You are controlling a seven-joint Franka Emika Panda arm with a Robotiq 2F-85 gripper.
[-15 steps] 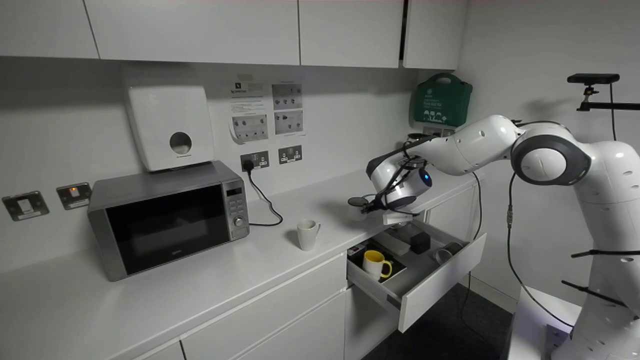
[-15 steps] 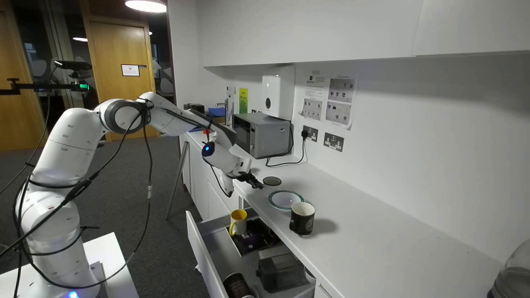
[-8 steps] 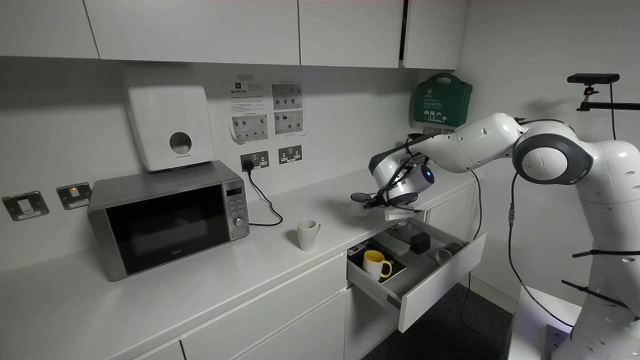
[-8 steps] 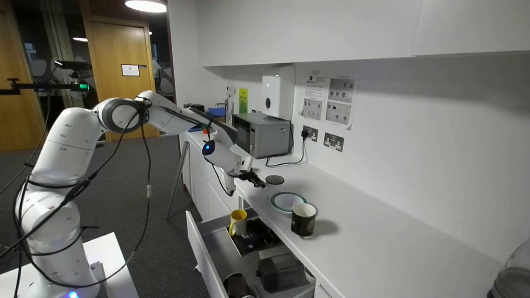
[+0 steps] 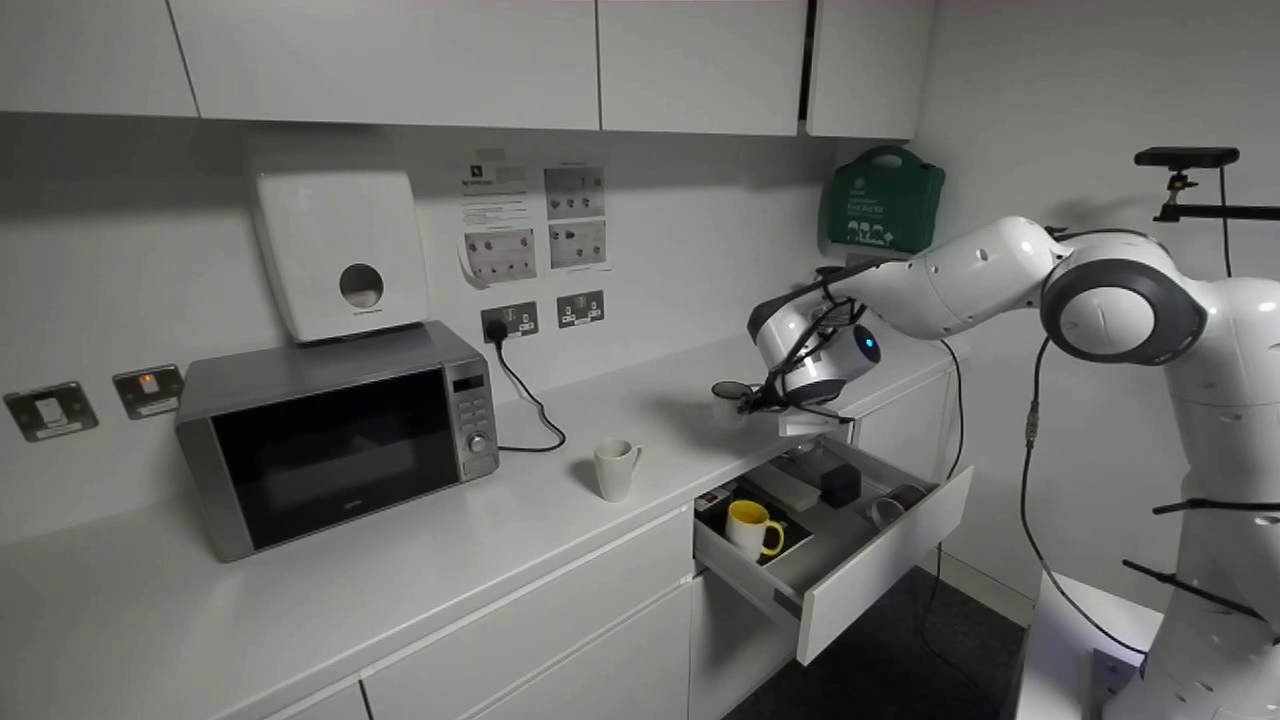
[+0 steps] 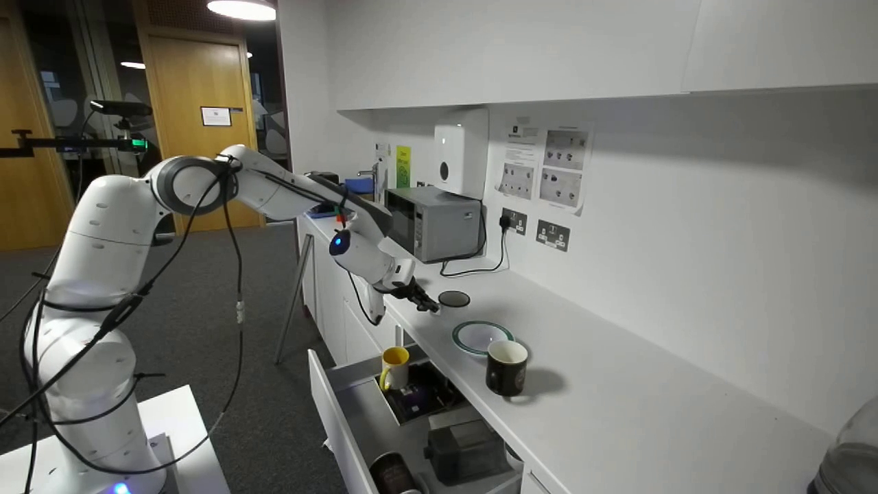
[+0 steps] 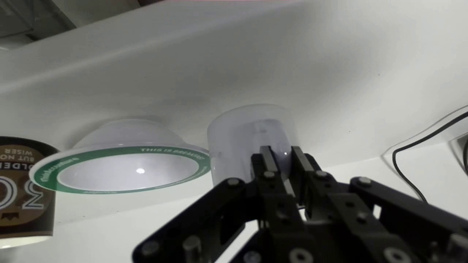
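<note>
White outside and dark at its mouth, the cup (image 7: 239, 146) is gripped at the back-lit surface (image 6: 638, 384) by the gripper (image 7: 284, 157), whose fingers are closed to a thin gap. What seems to be the handle is pinched there — an understandable hold, since so slim a part suits so narrow a gap and the round side is left uncovered. Whether the cup's base is rested on the surface or slightly raised cannot be told. Close beside it the bowl (image 7: 126, 170) is set upright, its green-banded rim touching the cup's side or very nearly; because the rim flares well past the base, little room is left between them. On the bowl's far side the black mug (image 6: 506, 374) is stood upright, crowded by that same rim.

Below, the drawer (image 5: 890, 565) is pulled out, so its contents are exposed: the yellow mug (image 5: 746, 530) is kept upright at one end, while the tipped mug (image 5: 895, 507) is left on its side — perhaps for want of bracing. Farther along the surface, the white mug (image 5: 612, 472) is stood alone, and beyond it the microwave (image 5: 340, 450) is placed, presumably within its cable's (image 5: 530, 450) reach of the socket (image 5: 523, 318).
</note>
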